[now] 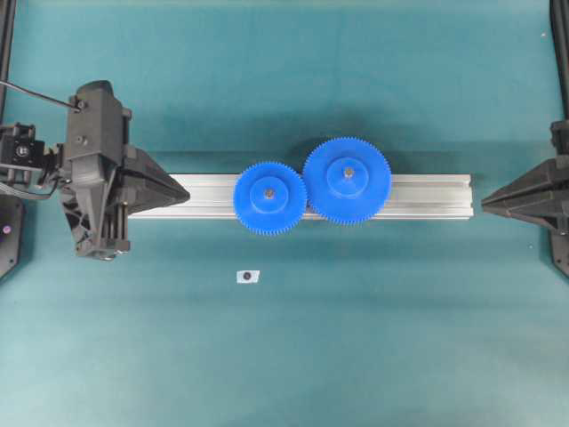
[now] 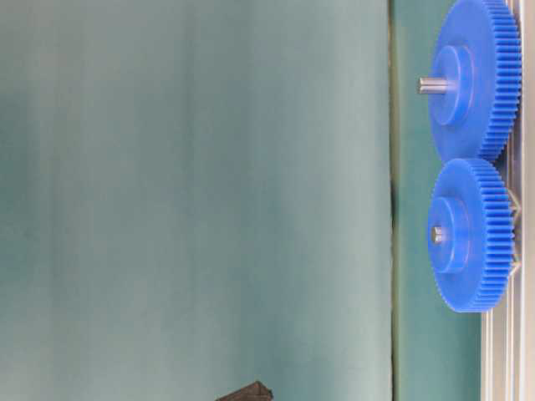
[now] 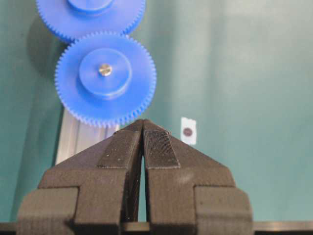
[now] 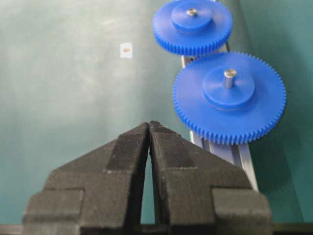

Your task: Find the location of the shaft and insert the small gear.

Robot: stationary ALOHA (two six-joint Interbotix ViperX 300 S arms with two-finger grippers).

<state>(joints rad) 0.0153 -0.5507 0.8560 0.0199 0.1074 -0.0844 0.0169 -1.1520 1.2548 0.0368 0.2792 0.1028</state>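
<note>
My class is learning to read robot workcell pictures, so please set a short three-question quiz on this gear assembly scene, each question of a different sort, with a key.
1. True or false: the small blue plastic toothed gear lies loose on the teal mat, away from the long silver aluminium rail.
2. Multiple choice: the left black claw is A) open, B) shut and empty, C) shut on a gear.
3. Fill in: the teeth of the small gear meet those of the ____ blue plastic toothed gear.

Key: 1 false, it sits over the rail with a metal pin showing in its hub; 2 B; 3 larger.
</note>
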